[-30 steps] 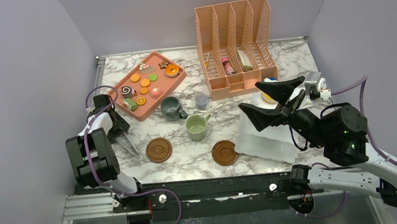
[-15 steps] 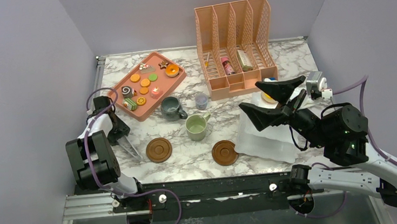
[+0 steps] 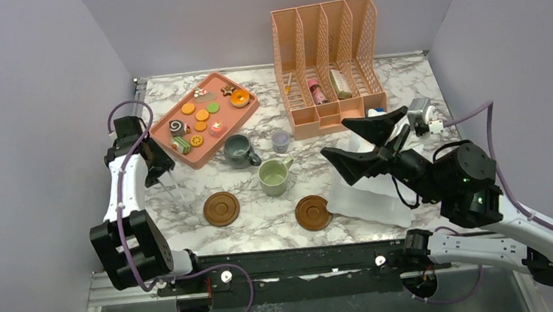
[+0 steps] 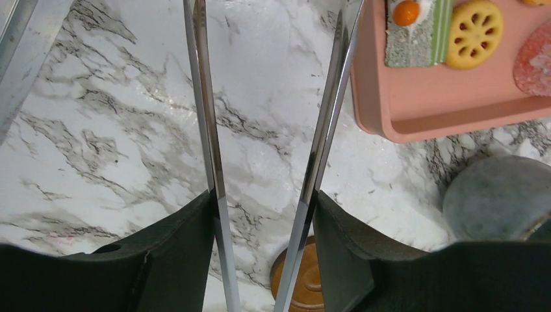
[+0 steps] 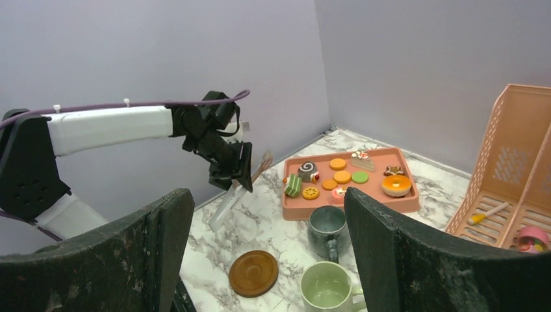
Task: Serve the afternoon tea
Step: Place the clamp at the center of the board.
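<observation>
Top view first: the pink tray (image 3: 230, 136) sits at the back left of the desk (image 3: 265, 232) with the toy cookies (image 3: 202, 115) and the donut (image 3: 240, 97) all on it. The grey-blue mug (image 3: 238, 149) is just off the tray's near right edge, and the pale green mug (image 3: 273, 177) is a bit further out the same way. The two brown coasters (image 3: 221, 208) are nearer the arms than the tray, both bare. The left hand (image 3: 158, 168) is beside the tray's left corner, clamped on a pair of metal tongs (image 3: 174, 189). The right hand (image 3: 361, 142) hangs well right of the tray, spread wide with nothing in it

Left wrist: the tongs (image 4: 208, 130) run out from between the fingers (image 4: 182, 260), their tips apart over bare marble. The tray's corner is at the upper right, with a green cake slice (image 4: 412, 32) and a yellow cookie (image 4: 477, 26) on it. The grey-blue mug is just below that corner

Right wrist: the fingers (image 5: 403, 260) are wide apart and empty. Both mugs and one coaster (image 5: 253, 273) are on the near side of the tray, and the left hand is off its left end with the tongs pointing down at the desk
</observation>
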Controlling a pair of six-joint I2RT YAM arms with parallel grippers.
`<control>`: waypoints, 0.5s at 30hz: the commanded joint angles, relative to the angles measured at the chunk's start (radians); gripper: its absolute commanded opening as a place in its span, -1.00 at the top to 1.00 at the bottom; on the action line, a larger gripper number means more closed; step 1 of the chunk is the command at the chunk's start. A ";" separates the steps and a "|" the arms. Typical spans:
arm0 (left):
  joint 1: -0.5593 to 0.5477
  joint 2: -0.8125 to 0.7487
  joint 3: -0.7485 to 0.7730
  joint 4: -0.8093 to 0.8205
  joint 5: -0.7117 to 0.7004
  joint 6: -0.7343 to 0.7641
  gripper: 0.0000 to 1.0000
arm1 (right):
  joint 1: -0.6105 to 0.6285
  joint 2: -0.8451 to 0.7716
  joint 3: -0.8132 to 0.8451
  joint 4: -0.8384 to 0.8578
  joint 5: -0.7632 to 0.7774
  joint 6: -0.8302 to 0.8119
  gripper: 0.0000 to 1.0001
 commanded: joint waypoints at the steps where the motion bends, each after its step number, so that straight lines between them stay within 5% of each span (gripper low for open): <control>1: -0.001 -0.049 0.053 -0.068 0.105 0.050 -0.09 | -0.001 0.027 0.022 0.006 -0.048 0.036 -0.80; 6: -0.001 -0.073 0.068 -0.097 0.183 0.096 -0.09 | -0.001 0.091 0.041 -0.026 -0.103 0.020 -0.77; 15: 0.006 -0.005 -0.017 -0.017 0.024 0.084 -0.03 | -0.001 0.152 0.078 -0.017 -0.124 0.054 -0.77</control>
